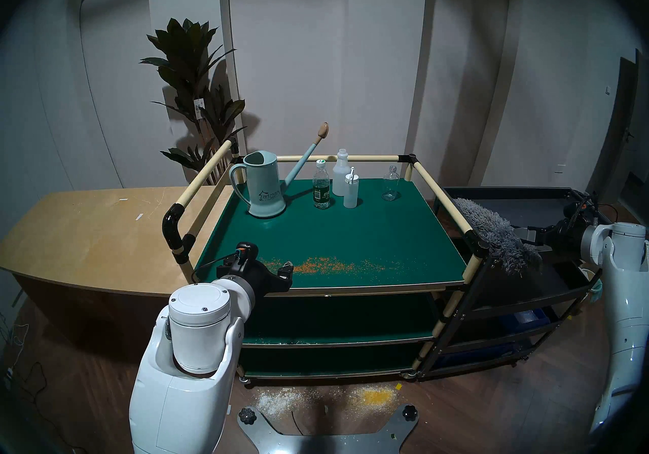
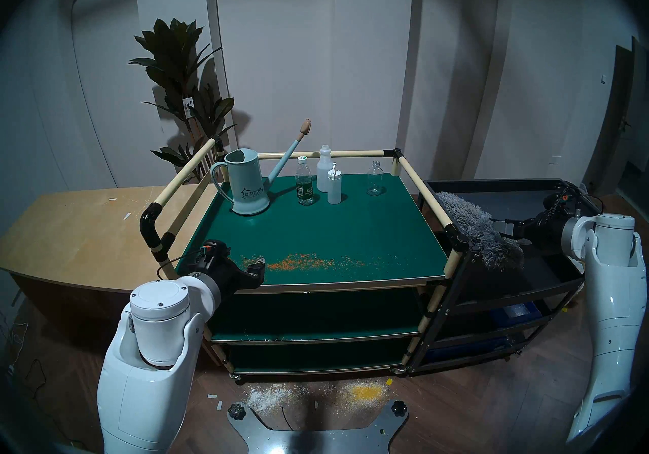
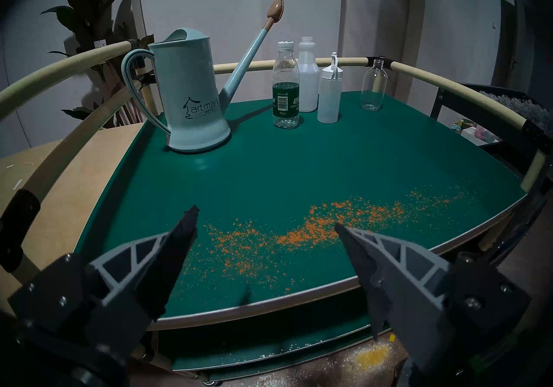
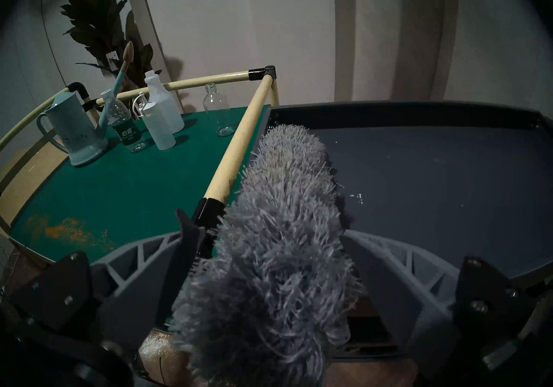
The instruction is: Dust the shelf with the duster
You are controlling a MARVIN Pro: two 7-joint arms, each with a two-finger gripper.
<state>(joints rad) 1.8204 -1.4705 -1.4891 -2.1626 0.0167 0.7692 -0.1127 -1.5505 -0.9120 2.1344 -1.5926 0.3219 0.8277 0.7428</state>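
Your right tool (image 4: pixel 269 245) stands spread wide around one duster (image 4: pixel 278 242) lying on the black cart (image 1: pixel 548 204), not clamped. Ahead of your left tool (image 3: pixel 266 224), also spread and empty, the shelf (image 1: pixel 351 232) carries one watering can (image 1: pixel 263 186), four bottles (image 1: pixel 321 190) and one orange powder streak (image 1: pixel 323 263).

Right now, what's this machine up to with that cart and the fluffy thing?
It is about to dust. Orange powder is scattered along the near edge of the green shelf, which also carries a watering can and some bottles at the back. The grey duster lies on the black cart beside it. The right hand is open with its fingers on either side of the fluffy head, not yet closed. The left hand hovers open over the powder, holding nothing.
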